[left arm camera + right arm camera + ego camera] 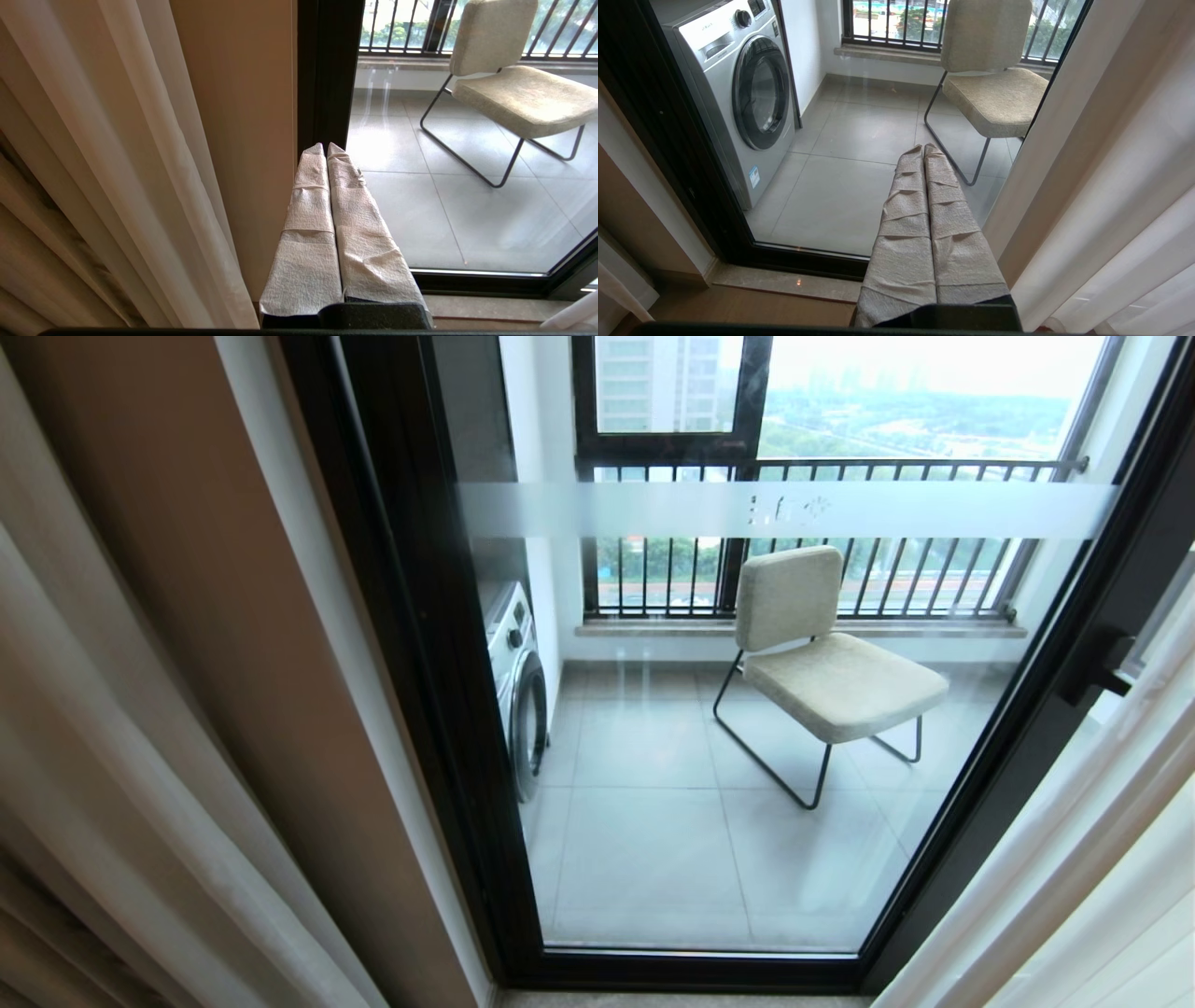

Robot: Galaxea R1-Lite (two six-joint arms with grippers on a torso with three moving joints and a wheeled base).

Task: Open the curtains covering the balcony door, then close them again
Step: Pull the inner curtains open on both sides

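The curtains hang gathered at both sides: the left panel's white sheer [140,784] and the right panel [1074,877]. Between them the balcony door [420,663] stands bare, with its frosted band [653,510] and dark handle [1097,663]. Neither arm shows in the head view. My left gripper [325,148] is shut and empty, low before the door frame [329,70], with the left sheer [140,163] beside it. My right gripper [923,148] is shut and empty too, facing the glass close to the right curtain [1111,186].
Behind the glass on the tiled balcony stand a beige chair [812,653] and a washing machine [518,691]. A barred window [840,541] closes the far side. A tan wall strip [247,116] lies between the left curtain and the door frame.
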